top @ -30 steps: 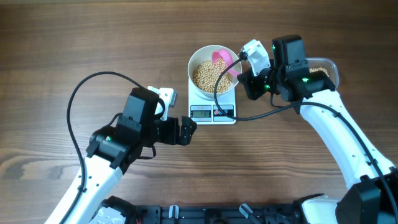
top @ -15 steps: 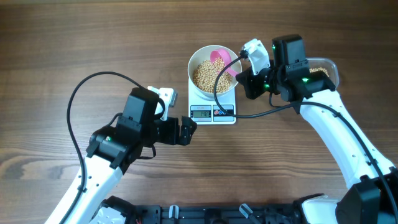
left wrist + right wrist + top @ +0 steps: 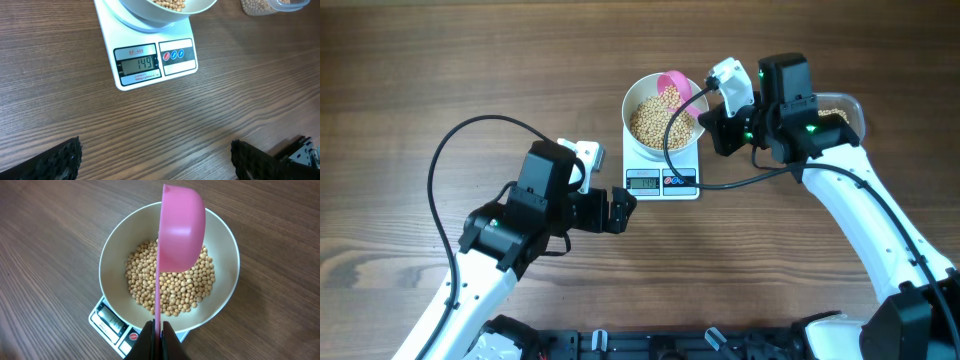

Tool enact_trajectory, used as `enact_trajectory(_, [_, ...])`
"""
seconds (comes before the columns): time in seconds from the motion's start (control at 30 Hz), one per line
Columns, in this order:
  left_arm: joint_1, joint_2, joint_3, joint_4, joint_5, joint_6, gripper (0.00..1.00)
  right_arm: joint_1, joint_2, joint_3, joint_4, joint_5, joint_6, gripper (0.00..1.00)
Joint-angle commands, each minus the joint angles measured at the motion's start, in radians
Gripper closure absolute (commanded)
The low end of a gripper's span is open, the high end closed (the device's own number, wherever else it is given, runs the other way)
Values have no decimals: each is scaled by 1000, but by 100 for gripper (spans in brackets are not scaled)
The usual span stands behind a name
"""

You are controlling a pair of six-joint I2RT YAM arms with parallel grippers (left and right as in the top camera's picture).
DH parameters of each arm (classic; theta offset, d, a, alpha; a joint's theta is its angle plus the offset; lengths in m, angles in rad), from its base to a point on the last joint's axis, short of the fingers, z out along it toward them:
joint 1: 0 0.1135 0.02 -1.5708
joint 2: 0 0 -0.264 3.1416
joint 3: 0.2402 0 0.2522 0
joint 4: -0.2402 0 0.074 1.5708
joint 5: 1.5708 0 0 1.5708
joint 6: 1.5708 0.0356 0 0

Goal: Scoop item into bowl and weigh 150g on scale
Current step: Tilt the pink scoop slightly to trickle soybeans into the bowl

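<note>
Pink plastic scoop (image 3: 181, 230) rolled on edge above round white bowl (image 3: 112, 265) — already tipped a moment ago. Right gripper (image 3: 157, 330) pinches its handle. Tan-yellow beans (image 3: 170, 287) heaped in bowl on white square scale (image 3: 150, 60); display (image 3: 136, 64) 149 — just short. Left gripper (image 3: 155, 160) spread wide, empty, near side.

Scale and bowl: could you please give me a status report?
Right tool shut on pink scoop, tipped over bowl. Left tool open, empty. Beans in bowl; scale reads 149. Nothing obstructing.

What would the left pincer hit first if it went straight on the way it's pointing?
The left pincer would likely meet the front edge of the scale, by its display; only bare table lies between.
</note>
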Motion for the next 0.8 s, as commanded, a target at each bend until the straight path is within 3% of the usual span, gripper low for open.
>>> enact_trajectory(0.0, [6, 2, 10, 3, 9, 21, 0, 4, -11, 10, 3, -24, -51, 96])
enact_trajectory(0.43, [6, 2, 10, 3, 9, 21, 0, 4, -9, 10, 11, -28, 5, 96])
enact_trajectory(0.57, [6, 2, 10, 3, 9, 21, 0, 4, -9, 10, 2, -19, -87, 96])
enact_trajectory(0.77, [6, 2, 10, 3, 9, 21, 0, 4, -9, 10, 2, -2, -113, 96])
